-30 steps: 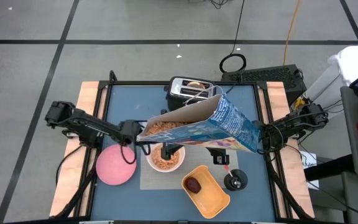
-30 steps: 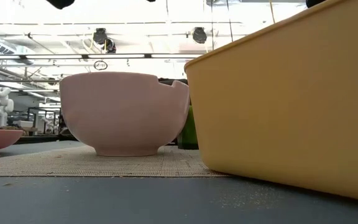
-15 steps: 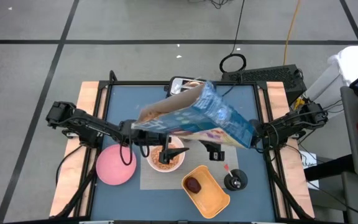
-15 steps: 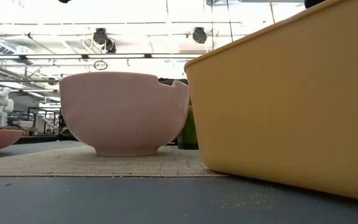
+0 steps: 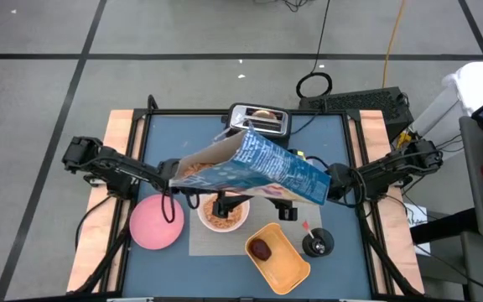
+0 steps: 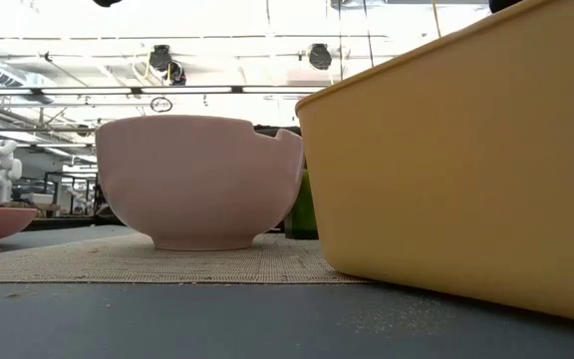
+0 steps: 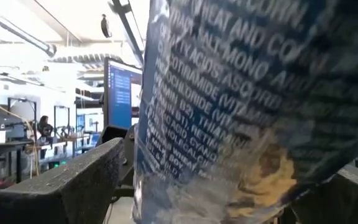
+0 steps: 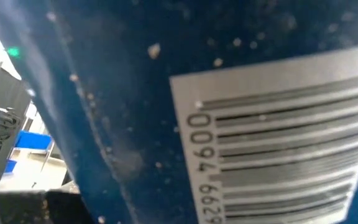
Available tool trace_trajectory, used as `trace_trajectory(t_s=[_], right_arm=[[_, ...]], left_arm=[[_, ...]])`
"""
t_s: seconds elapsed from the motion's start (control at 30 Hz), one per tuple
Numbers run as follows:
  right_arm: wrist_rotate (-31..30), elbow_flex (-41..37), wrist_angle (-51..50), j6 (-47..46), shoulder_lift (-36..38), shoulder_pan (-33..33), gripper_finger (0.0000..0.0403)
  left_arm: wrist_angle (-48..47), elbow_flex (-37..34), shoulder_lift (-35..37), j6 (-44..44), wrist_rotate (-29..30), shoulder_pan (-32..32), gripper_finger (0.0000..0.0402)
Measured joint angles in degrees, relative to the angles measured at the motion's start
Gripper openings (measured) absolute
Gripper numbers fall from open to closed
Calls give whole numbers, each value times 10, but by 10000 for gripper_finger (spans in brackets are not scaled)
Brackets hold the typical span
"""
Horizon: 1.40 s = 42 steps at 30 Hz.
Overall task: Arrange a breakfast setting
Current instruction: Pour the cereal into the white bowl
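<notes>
A blue cereal box (image 5: pixel 254 172) hangs tilted above the white bowl (image 5: pixel 223 216), its open end toward the table's left with cereal showing inside. My left gripper (image 7: pixel 225 202) is at the open end and my right gripper (image 5: pixel 339 186) at the bottom end, both holding the box. The bowl holds cereal and stands on the grey placemat (image 5: pixel 212 245), with the pink plate (image 5: pixel 153 225) to its left. A green cup (image 6: pixel 302 209) shows behind the bowl in the low view. A round bread piece (image 5: pixel 263 113) sticks up from the toaster (image 5: pixel 258 124). My left gripper has the box's printed side panel (image 7: pixel 166 155) between its two fingers (image 7: pixel 73 183), which lie level and come from the table's left. The box is tilted and clear of the table. My right gripper meets the box's bottom end, by the barcode panel (image 8: pixel 266 130), from the table's right. The box hides one of its fingers.
An orange tray (image 5: pixel 290 268) with a dark brown piece (image 5: pixel 261 249) lies at the near right of the placemat. A small black object (image 5: pixel 317 243) stands to the tray's right. In the low view the tray (image 6: pixel 466 170) fills the right side.
The cereal box has moved toward the table's left with my right gripper. Its open end now lies over my left wrist, and the toaster behind it is uncovered. The box stays tilted above the bowl.
</notes>
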<state>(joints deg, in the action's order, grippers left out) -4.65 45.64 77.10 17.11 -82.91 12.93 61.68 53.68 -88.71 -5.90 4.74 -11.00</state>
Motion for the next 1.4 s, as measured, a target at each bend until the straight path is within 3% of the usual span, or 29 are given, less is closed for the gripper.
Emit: trace_trajectory(t_s=[0.23, 0.97, 1.27, 1.4], right_arm=[[-5, 0, -5, -1, 0, 0, 263], [-42, 1, -48, -1, 1, -1, 263], [-43, 1, -49, -1, 0, -1, 263], [-43, 1, -49, -1, 0, -1, 263]], left_arm=[[22, 0, 0, 31, 0, 0, 397], [28, -1, 0, 10, 2, 0, 394], [30, -1, 0, -2, 1, 0, 289], [30, -1, 0, -2, 2, 0, 265]])
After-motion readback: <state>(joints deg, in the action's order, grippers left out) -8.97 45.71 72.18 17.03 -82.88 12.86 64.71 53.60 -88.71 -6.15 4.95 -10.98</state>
